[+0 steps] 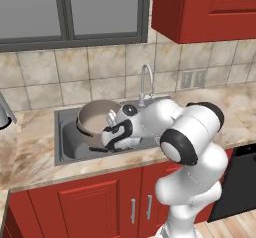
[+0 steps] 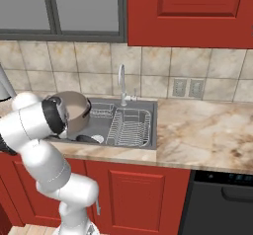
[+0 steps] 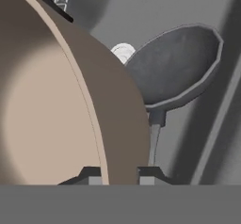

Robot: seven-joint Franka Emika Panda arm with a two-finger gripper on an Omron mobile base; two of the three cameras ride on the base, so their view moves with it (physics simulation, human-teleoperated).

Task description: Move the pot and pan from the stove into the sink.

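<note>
Pot [image 1: 94,117] and pan [image 3: 176,68] both sit inside the sink [image 1: 67,154], the steel basin set into a beige marble countertop [image 2: 207,130] below a tiled wall. The tan pot stands tilted in the left part of the basin, its mouth turned up and toward the left base camera, its pale tan rim clearly leaning. In the hand view the gripper [image 3: 120,173] is clamped on the pot's rim: one dark fingertip rests against the pale inner wall at about 7 o'clock in that frame, the other against the brown outer wall at about 5 o'clock, with the rim pinched between them. The dark grey frying pan lies flat on the basin floor just beside the pot, at about 2 o'clock from the fingertips in the hand view, its thin handle running down toward the gripper. A small white drain [image 3: 123,52] peeks out between pot and pan. From the right base view, the pan's dark edge [image 2: 88,139] shows at the pot's foot, at about 5 o'clock from it, and a wire rack [image 2: 129,125] occupies the right half of the basin. A curved chrome faucet [image 2: 121,83] rises behind the sink at 12 o'clock. The black dishwasher [image 2: 222,184] stands at the lower right, under the counter's edge.
</note>
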